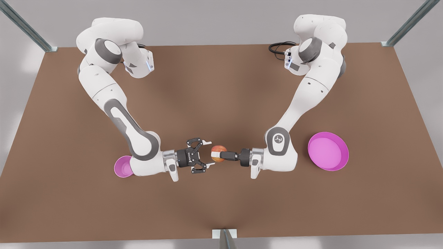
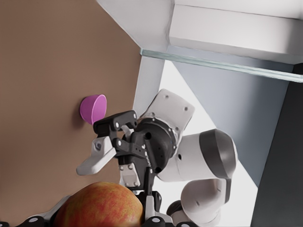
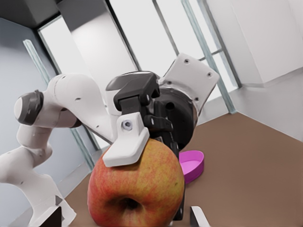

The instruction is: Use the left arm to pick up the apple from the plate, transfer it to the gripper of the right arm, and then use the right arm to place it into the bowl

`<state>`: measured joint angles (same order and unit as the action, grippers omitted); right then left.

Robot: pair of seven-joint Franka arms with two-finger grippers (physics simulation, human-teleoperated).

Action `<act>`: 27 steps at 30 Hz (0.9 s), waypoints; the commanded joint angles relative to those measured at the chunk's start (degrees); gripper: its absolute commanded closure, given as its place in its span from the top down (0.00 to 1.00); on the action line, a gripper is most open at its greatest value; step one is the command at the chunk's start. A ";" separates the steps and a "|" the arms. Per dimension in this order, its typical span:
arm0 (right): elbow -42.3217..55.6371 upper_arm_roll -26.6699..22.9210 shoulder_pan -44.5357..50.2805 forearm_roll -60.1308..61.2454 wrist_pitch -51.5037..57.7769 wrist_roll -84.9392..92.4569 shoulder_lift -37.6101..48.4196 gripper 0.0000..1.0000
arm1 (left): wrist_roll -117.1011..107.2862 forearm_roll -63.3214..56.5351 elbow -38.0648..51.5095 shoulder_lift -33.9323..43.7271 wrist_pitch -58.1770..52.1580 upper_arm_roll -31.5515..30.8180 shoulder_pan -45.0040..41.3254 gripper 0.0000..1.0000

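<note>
The apple [image 1: 218, 153] hangs above the middle of the brown surface [image 1: 221, 86], pinched in the left end effector [image 1: 221, 155], whose slim white-tipped fingers [image 3: 127, 142] press its sides. In the front view that end effector reaches in from 3 o'clock, its long axis level. The right end effector [image 1: 207, 155] faces it from 9 o'clock on the same line, its linkage claw spread wide, one fingertip above the fruit's line and one below, just short of it. The coming handover looks to turn on this head-on alignment: a short advance toward 3 o'clock should bracket the apple. The bowl [image 1: 121, 166] sits behind the right arm's wrist at 9 o'clock; the plate [image 1: 328, 152] lies empty at 3 o'clock. Open room surrounds both.
</note>
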<state>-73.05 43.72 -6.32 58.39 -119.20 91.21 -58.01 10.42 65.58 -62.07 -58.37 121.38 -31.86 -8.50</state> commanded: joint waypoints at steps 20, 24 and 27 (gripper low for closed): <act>1.24 0.31 3.41 1.20 -5.34 3.62 -1.32 1.00 | 1.35 0.60 -0.07 0.19 0.08 -0.04 -0.46 0.71; 1.68 1.01 3.41 1.56 -5.70 3.45 -1.41 1.00 | 1.35 0.60 -0.07 0.10 0.61 -0.04 -0.55 0.71; 1.77 1.01 3.41 1.64 -5.70 3.36 -1.41 1.00 | 1.35 0.60 -0.07 0.10 0.52 -0.04 -0.55 0.71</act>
<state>-71.31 44.68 -2.90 59.91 -124.58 94.00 -59.51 10.79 65.85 -62.16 -58.37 121.90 -31.86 -9.05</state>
